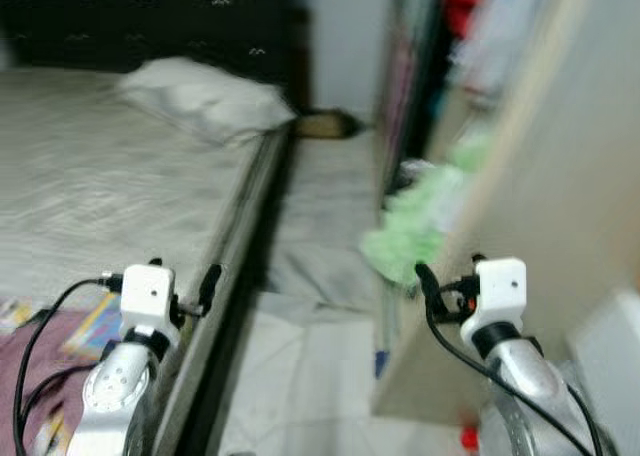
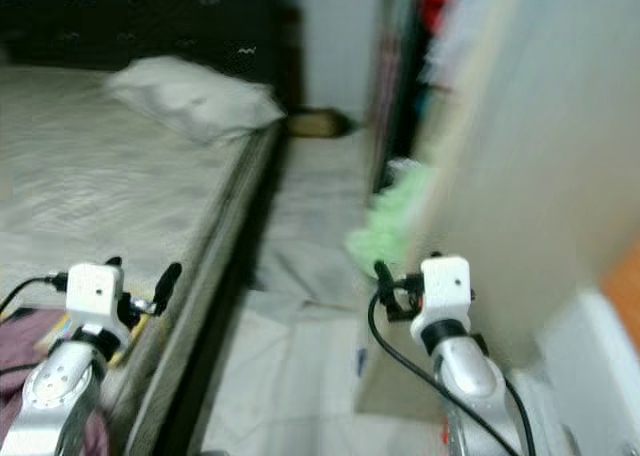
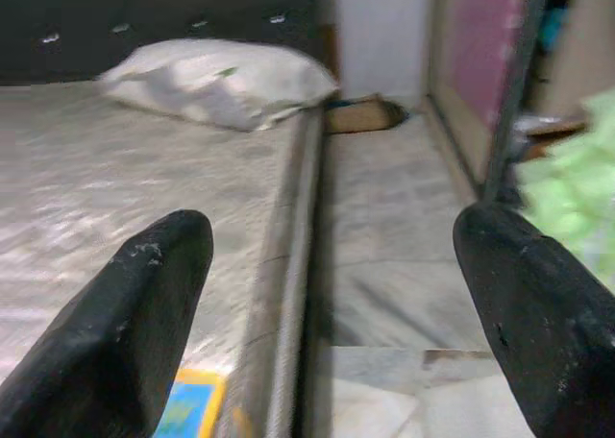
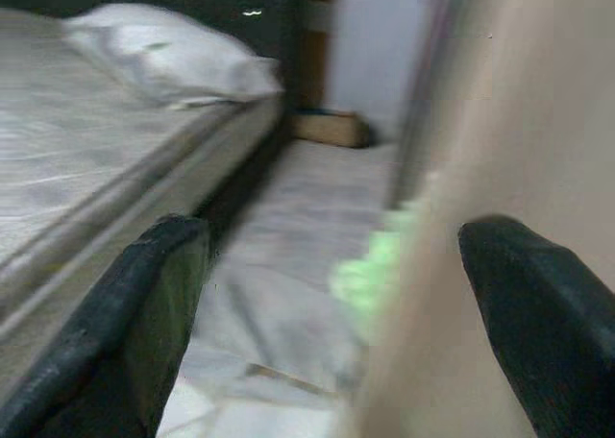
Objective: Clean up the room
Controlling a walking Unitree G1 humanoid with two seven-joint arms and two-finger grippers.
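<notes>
Frames blurred, robot in the aisle between bed and wardrobe. Nearest: left tool (image 1: 208, 288) held over the bed's edge, fingers (image 3: 125, 332) spread wide, holding nothing. Right tool (image 1: 428, 284) is up beside the pale wardrobe door (image 1: 560, 176), fingers (image 4: 538, 313) also wide apart, holding nothing. On the bed's near corner, under the left arm, a maroon cloth (image 1: 50, 361) and a colourful flat item (image 1: 92, 324), book or packet, can't tell which. Small red thing (image 1: 468, 438) on the floor by the right arm, too blurred to name. Pale tiled floor (image 1: 300, 376) runs ahead down the aisle. Past the right tool, a light green cloth bundle (image 1: 415, 221) sits at the foot of the open wardrobe, spilling toward the floor. Bed (image 1: 110, 186) with grey-beige sheet lies along the robot's left. Further up, white pillow (image 1: 205, 98) near the bed's edge, against a dark headboard (image 1: 150, 21). Brown object (image 1: 325, 125) on the floor at the aisle's far end by the wall. Hanging clothes, red among them (image 1: 455, 1), in the wardrobe.
</notes>
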